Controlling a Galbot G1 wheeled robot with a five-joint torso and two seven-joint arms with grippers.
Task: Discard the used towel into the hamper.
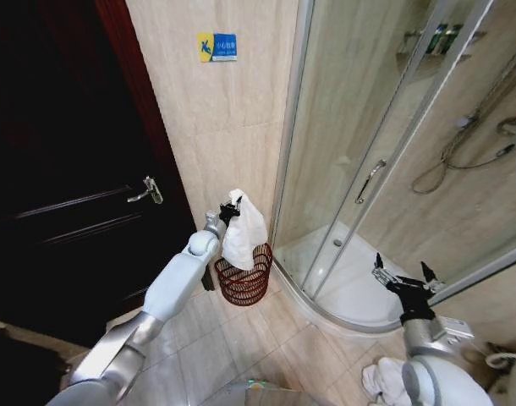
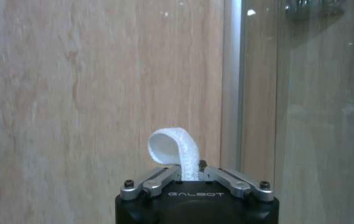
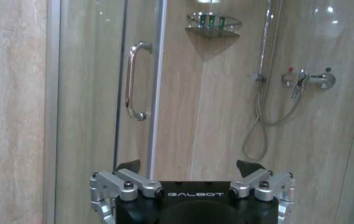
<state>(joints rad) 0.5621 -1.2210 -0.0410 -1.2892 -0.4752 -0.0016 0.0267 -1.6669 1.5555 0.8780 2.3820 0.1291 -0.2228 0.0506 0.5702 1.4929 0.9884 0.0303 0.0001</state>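
Nearest me, low on my right side, more white cloth (image 1: pixel 385 378) lies crumpled on the floor tiles by my right arm. Just beyond it my right pincer (image 1: pixel 403 276) hangs in front of the shower, its fingers (image 3: pixel 119 183) spread wide with nothing between them; past them I see the glass door's handle (image 3: pixel 134 80), then the hose (image 3: pixel 259 122) and the tap (image 3: pixel 308 79) on the back wall.

My left arm reaches forward to the corner where the beige wall (image 1: pixel 216 118) meets the shower frame. My left pincer (image 1: pixel 229 209) is clamped on the towel (image 1: pixel 244 230): at my wrist a white loop of it (image 2: pixel 172 149) pokes up between the closed fingers (image 2: pixel 159 177). The rest of the towel hangs down from the grip, its lower end over the rim of the hamper (image 1: pixel 245 278), which stands on the floor against the wall, just beside the shower's curved base. To its left is the dark door (image 1: pixel 63 161).
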